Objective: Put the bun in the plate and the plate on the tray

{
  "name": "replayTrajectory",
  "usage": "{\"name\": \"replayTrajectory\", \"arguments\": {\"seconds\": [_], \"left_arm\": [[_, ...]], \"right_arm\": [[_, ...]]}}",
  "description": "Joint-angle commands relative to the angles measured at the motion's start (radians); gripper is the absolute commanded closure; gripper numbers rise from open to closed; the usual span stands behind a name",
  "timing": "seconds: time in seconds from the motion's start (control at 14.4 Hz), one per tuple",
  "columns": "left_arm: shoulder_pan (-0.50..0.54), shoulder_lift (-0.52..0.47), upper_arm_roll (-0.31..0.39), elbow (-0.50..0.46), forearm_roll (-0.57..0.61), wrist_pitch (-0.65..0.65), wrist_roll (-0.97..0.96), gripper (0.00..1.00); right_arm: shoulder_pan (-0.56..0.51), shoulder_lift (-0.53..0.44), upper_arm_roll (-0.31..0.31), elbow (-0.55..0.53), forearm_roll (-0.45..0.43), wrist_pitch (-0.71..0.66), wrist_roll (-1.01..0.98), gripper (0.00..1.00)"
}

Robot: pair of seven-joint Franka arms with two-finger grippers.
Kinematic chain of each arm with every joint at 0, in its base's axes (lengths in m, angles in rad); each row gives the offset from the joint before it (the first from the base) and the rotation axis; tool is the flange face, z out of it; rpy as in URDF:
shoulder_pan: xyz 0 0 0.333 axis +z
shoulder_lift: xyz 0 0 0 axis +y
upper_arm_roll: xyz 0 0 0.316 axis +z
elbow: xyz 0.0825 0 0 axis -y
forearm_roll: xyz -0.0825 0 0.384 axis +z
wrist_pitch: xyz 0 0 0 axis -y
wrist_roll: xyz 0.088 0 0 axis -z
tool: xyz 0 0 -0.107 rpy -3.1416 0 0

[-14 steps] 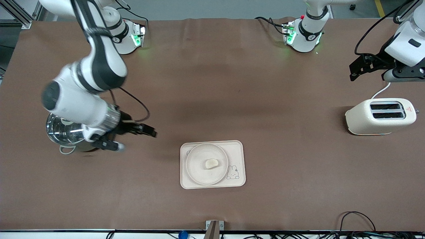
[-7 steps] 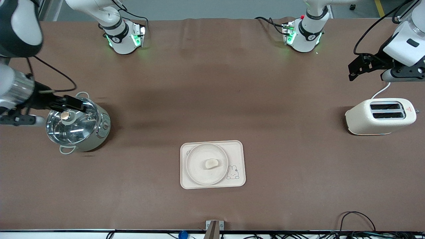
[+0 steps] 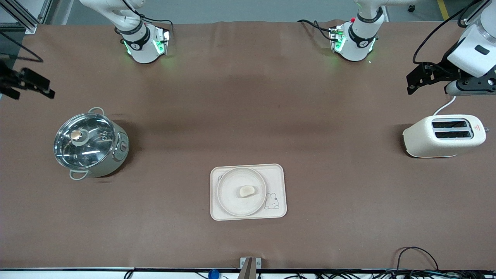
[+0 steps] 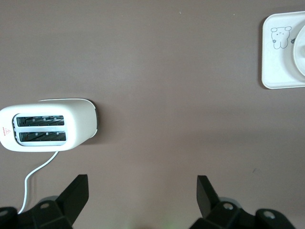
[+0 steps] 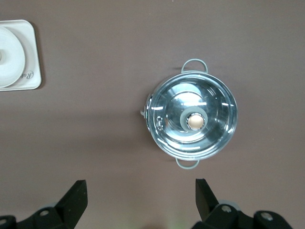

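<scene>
The bun point(image 3: 246, 190) is sitting in the plate point(image 3: 232, 203), which is resting on the tray point(image 3: 277, 174), so nothing appears left. The left end effector point(image 4: 143, 198) and right end effector point(image 5: 140, 198) are hanging wide open and empty above the desk point(image 3: 248, 116) ends.

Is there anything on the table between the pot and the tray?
No. In the front view, only bare brown table lies between the pot and the tray. The right wrist view shows that same bare stretch.
</scene>
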Motion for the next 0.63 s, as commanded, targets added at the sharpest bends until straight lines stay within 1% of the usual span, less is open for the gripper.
{"name": "replayTrajectory", "arguments": {"seconds": [0.0,0.28,0.56], "left_arm": [[0.006,-0.006,-0.001,0.015,-0.011,-0.002,0.020,0.00],[-0.001,-0.006,-0.004,0.027,-0.011,-0.010,0.018,0.00],[-0.003,-0.007,-0.006,0.029,-0.012,-0.025,0.018,0.00]], "right_arm": [[-0.015,-0.048,0.027,-0.022,-0.039,-0.010,0.008,0.00],[-0.018,-0.030,0.024,-0.037,-0.047,0.070,0.008,0.00],[-0.024,-0.030,0.023,-0.036,-0.048,0.036,-0.004,0.00]]}}
